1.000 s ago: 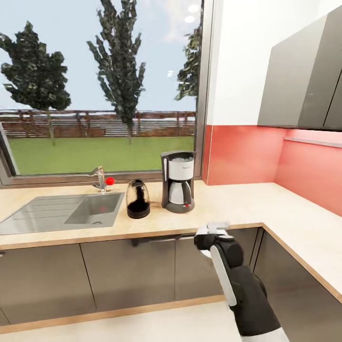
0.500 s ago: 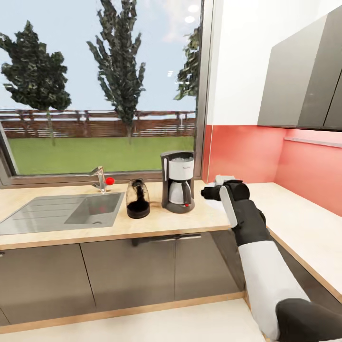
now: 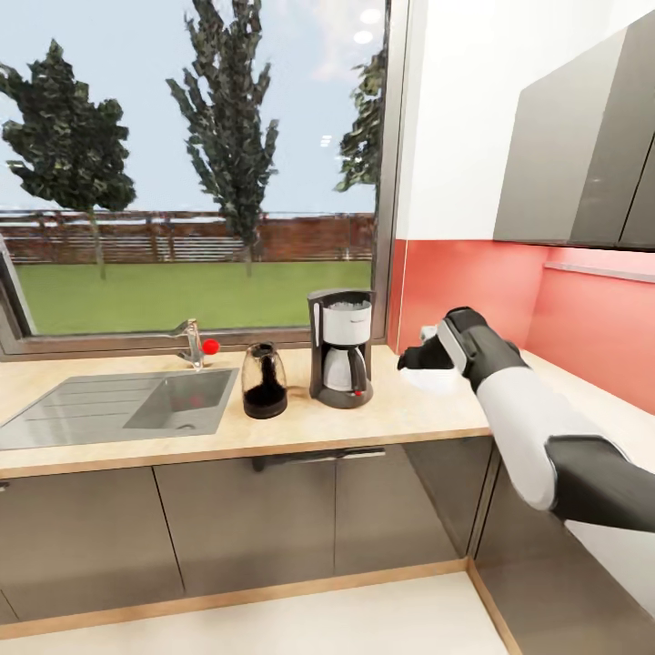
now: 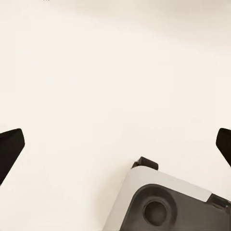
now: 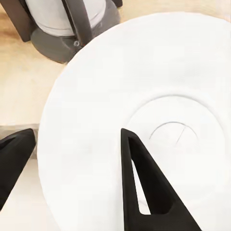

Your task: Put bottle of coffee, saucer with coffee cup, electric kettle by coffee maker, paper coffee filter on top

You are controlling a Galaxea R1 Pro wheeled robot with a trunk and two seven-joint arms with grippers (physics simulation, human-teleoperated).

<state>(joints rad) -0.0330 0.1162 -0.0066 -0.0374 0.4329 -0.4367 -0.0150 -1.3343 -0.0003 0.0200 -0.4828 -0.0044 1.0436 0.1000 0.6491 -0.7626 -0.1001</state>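
Note:
The coffee maker [image 3: 342, 350] stands on the kitchen countertop [image 3: 382, 417] by the window. Just left of it is the glass electric kettle [image 3: 264, 380]. My right gripper [image 3: 417, 357] hovers over the counter to the right of the coffee maker, shut on the white saucer [image 3: 438, 380]. In the right wrist view the saucer [image 5: 144, 72] spreads wide, with one dark finger [image 5: 144, 192] lying across its face and the coffee maker's base [image 5: 67, 29] just beyond its rim. My left gripper [image 4: 115, 149] is open over the pale floor.
A steel sink [image 3: 118, 405] with a faucet [image 3: 193, 344] lies left of the kettle. The counter turns a corner at the right under grey wall cabinets [image 3: 582, 155] and a red backsplash [image 3: 473, 296]. Part of my base [image 4: 168, 202] is in the left wrist view.
My right arm has risen from below the counter's front edge to above the worktop, carrying the saucer up and toward the coffee maker's right side.

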